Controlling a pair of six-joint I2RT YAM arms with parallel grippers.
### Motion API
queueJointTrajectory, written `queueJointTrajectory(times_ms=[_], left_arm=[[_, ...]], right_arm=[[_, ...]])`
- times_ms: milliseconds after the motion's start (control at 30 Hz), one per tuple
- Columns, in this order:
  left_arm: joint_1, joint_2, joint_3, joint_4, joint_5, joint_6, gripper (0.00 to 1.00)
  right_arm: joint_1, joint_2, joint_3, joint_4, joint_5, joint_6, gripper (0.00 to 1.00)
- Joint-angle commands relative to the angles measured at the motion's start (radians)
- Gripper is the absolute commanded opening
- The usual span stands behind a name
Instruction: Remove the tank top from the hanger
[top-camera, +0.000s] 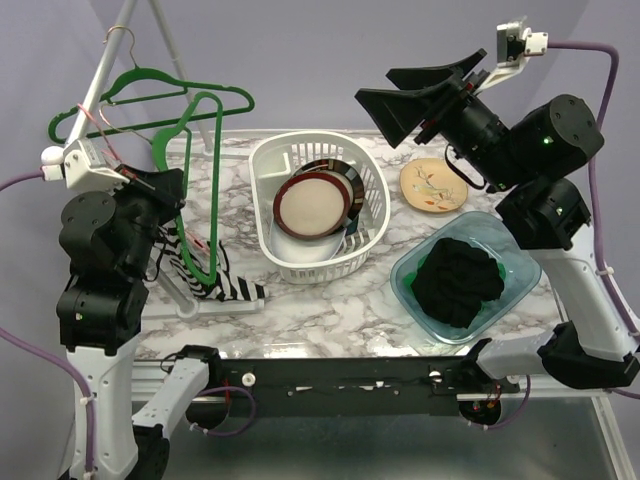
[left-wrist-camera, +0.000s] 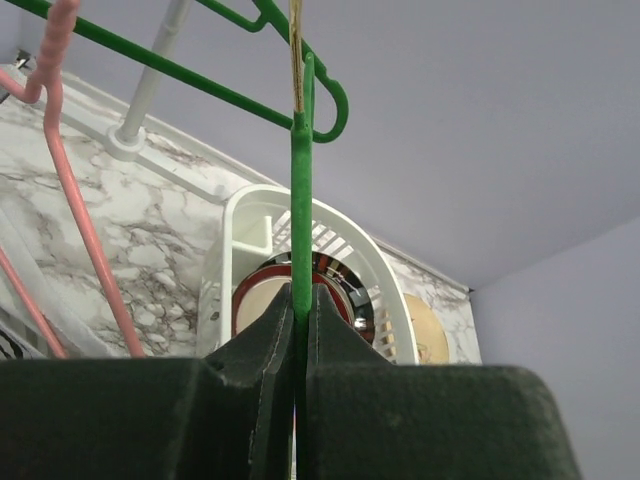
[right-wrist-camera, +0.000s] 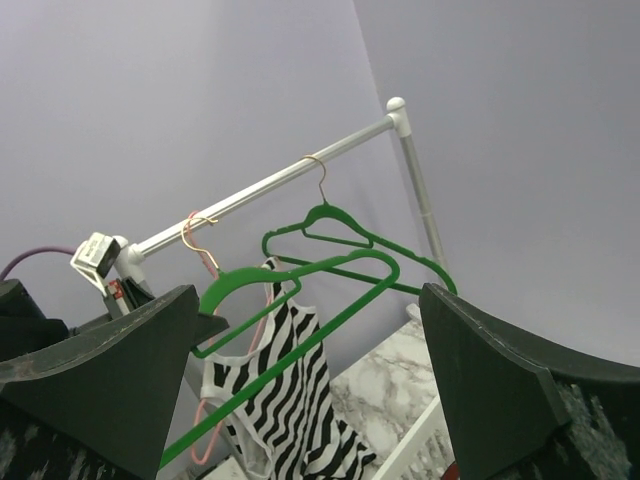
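My left gripper (top-camera: 168, 190) is shut on a green hanger (top-camera: 205, 185) and holds it tilted off the rail; in the left wrist view (left-wrist-camera: 298, 305) the jaws pinch its thin green bar (left-wrist-camera: 301, 200). A zebra-striped tank top (top-camera: 222, 280) drapes from the pink hanger, its lower part lying on the marble table. In the right wrist view the tank top (right-wrist-camera: 285, 390) hangs behind the green hanger's arms (right-wrist-camera: 330, 270). My right gripper (top-camera: 398, 92) is open and empty, raised above the basket and facing the rack, its jaws spread wide in its own view (right-wrist-camera: 312, 300).
A second green hanger (top-camera: 150, 85) and a pink hanger (top-camera: 100, 125) hang on the white rack rail (top-camera: 105, 70). A white basket (top-camera: 370, 180) holds plates. A tan plate (top-camera: 432, 186) and a teal tub (top-camera: 520, 265) of black cloth are on the right.
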Motion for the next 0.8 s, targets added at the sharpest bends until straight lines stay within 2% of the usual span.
queueJointTrajectory(times_ms=[0, 133, 300, 433, 600, 767], left_arm=[[-0.003, 0.061, 0.086, 0.039, -0.130, -0.018, 0.00], [-0.003, 0.120, 0.190, -0.008, -0.193, 0.025, 0.00], [-0.011, 0.091, 0.117, 0.093, -0.080, 0.089, 0.00], [-0.010, 0.132, 0.155, 0.003, -0.124, 0.071, 0.00], [-0.014, 0.141, 0.164, -0.001, -0.152, 0.095, 0.00], [-0.033, 0.192, 0.259, -0.112, -0.198, 0.108, 0.00]], right_arm=[[0.004, -0.050, -0.017, -0.004, 0.054, -0.053, 1.00], [0.004, -0.056, -0.017, 0.010, 0.054, -0.063, 1.00], [0.004, -0.052, -0.017, 0.019, 0.057, -0.061, 1.00], [0.004, -0.052, -0.028, 0.016, 0.061, -0.063, 1.00], [0.004, -0.050, -0.034, 0.015, 0.064, -0.069, 1.00], [0.004, -0.052, -0.035, 0.013, 0.063, -0.063, 0.99]])
